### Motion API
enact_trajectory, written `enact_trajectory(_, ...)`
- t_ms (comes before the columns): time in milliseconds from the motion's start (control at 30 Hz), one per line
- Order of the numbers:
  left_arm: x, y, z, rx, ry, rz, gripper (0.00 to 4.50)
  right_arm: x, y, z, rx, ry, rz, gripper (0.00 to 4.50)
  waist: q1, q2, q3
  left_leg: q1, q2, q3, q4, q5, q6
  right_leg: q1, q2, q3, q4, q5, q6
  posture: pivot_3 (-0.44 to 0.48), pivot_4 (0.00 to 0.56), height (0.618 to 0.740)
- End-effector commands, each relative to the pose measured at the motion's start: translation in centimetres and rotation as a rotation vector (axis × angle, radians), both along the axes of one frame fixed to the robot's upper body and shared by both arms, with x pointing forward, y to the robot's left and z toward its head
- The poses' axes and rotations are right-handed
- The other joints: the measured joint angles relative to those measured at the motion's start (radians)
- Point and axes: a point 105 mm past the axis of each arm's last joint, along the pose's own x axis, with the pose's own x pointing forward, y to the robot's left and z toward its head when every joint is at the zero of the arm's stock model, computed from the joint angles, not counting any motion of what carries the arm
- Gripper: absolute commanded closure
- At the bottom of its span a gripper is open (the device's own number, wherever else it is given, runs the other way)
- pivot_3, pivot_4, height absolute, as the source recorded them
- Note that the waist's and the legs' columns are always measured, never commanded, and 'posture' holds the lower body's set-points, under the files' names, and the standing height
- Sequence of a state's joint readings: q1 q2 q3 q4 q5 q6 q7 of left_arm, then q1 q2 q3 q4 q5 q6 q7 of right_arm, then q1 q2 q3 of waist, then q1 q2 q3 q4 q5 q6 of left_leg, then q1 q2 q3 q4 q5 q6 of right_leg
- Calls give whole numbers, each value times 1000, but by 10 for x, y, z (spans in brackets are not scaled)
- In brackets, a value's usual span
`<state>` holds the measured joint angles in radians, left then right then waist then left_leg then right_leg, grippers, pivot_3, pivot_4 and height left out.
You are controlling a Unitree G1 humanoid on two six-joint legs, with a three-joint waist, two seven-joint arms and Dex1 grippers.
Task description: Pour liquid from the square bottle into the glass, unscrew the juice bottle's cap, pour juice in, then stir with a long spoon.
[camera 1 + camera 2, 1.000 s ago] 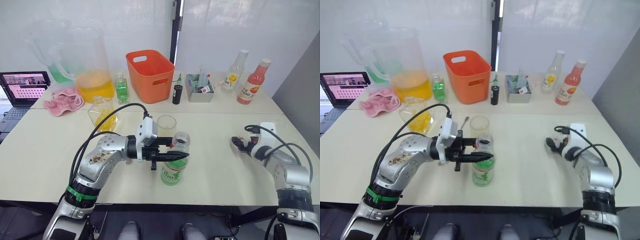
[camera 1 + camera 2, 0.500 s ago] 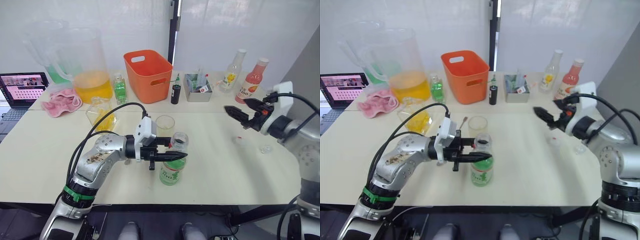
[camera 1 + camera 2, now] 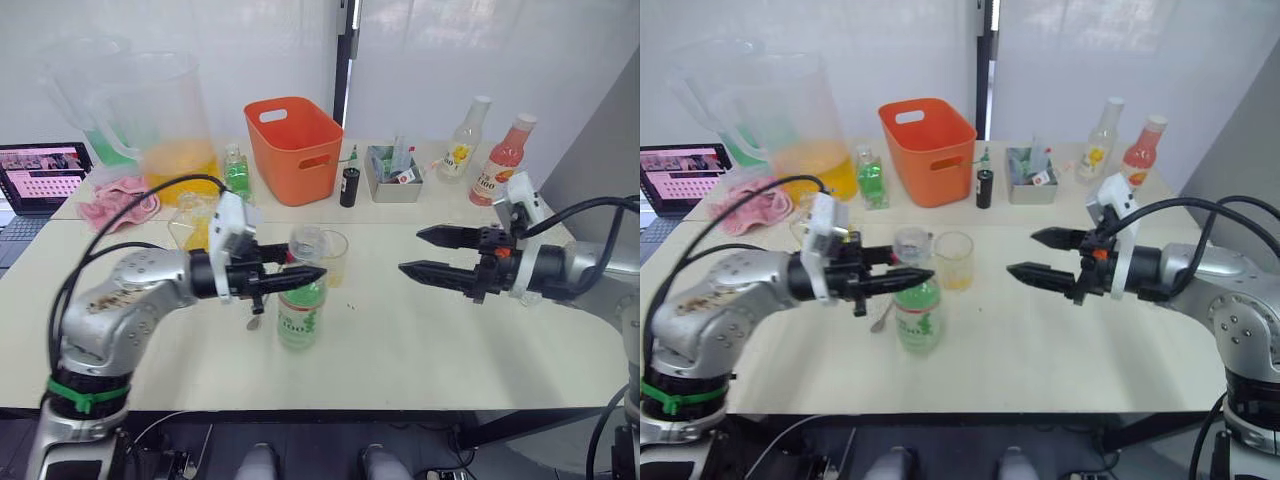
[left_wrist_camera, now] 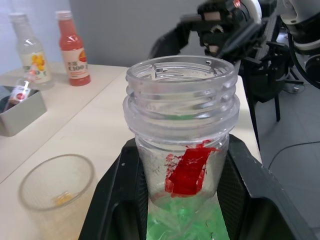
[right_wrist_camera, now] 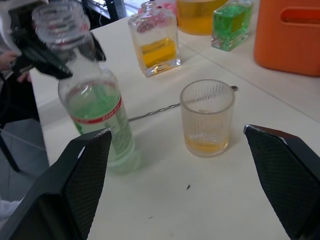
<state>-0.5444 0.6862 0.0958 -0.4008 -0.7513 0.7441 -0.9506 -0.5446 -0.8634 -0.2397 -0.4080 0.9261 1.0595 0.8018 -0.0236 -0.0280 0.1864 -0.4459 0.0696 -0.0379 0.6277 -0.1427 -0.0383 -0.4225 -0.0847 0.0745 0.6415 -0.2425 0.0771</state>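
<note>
Here, left tool (image 3: 300,272) clamped on uncapped juice bottle (image 3: 299,310); right tool (image 3: 432,254) spread wide, empty. Risk: tilt overshooting the glass (image 3: 330,256) at 1 o'clock, spilling onto tabletop (image 3: 400,340).

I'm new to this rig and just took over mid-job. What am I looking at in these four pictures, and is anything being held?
It is a two-armed humanoid at a table. Two pictures come from its head cameras, two from its wrists. The left gripper is shut on the neck of the juice bottle, whose cap is off. The right gripper hangs open and empty, pointing at the glass, which holds a little yellow liquid. The long spoon lies on the table to the left of the glass, and the square bottle stands further back.
</note>
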Motion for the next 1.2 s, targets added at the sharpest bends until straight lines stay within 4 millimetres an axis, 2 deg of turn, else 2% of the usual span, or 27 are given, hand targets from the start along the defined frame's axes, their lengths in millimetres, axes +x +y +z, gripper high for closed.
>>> enact_trajectory(33, 5, 33, 27, 30, -102, 94, 3171, -4, 7, 8, -5, -48, 41, 36, 1, -2, 1, 0, 0, 0, 0, 0, 0, 0, 0, 0, 0, 0, 0, 0, 150, 703)
enact_trajectory(233, 31, 54, 38, 88, -171, 232, 3171, -4, 11, 5, 2, -51, 49, 36, 13, -2, 1, 0, 0, 0, 0, 0, 0, 0, 0, 0, 0, -3, -6, 0, 150, 703)
enact_trajectory(300, 33, 55, 38, 90, -177, 237, 3171, -4, 11, 5, 3, -52, 49, 36, 16, -2, 1, -1, 0, 0, 0, 0, 0, 0, 0, 0, -1, -3, -5, 0, 150, 703)
enact_trajectory(400, 55, 57, 40, 138, -268, 307, 3171, -5, 11, 3, 11, -68, 28, 36, 19, -2, 1, -2, 0, 0, 0, 0, 0, -1, 0, -1, -1, 0, -1, 0, 150, 703)
enact_trajectory(567, 73, 53, 39, 176, -324, 325, 3171, -9, 12, 3, 20, -79, 16, 36, 16, -2, 1, -2, 0, 0, -1, 0, 0, -1, 0, -1, -1, 1, 0, 0, 150, 703)
enact_trajectory(733, 101, 40, 41, 168, -419, 334, 3171, -9, 9, -2, 6, -90, -48, 36, 15, -3, 1, -3, 0, 0, -1, 0, 0, -2, 0, -1, 0, 1, 0, 0, 150, 703)
enact_trajectory(833, 121, 24, 47, 129, -468, 338, 3171, -11, 8, -5, 6, -100, -90, 36, 23, -3, 1, -4, 0, 0, 0, 0, 0, -2, 0, -1, 0, 1, 1, 0, 150, 703)
enact_trajectory(1000, 136, 9, 60, 53, -529, 358, 3171, -17, 6, -9, -6, -102, -124, 36, 24, -3, 1, -7, 0, -1, 1, 0, 0, -3, 0, -1, -1, 3, 0, 0, 150, 703)
enact_trajectory(1200, 149, 0, 62, 89, -610, 388, 3171, -23, 2, -11, 16, -90, -167, 36, 13, -3, 1, -7, 0, -1, 0, 0, 0, -3, 0, -1, -1, 4, -2, 0, 150, 703)
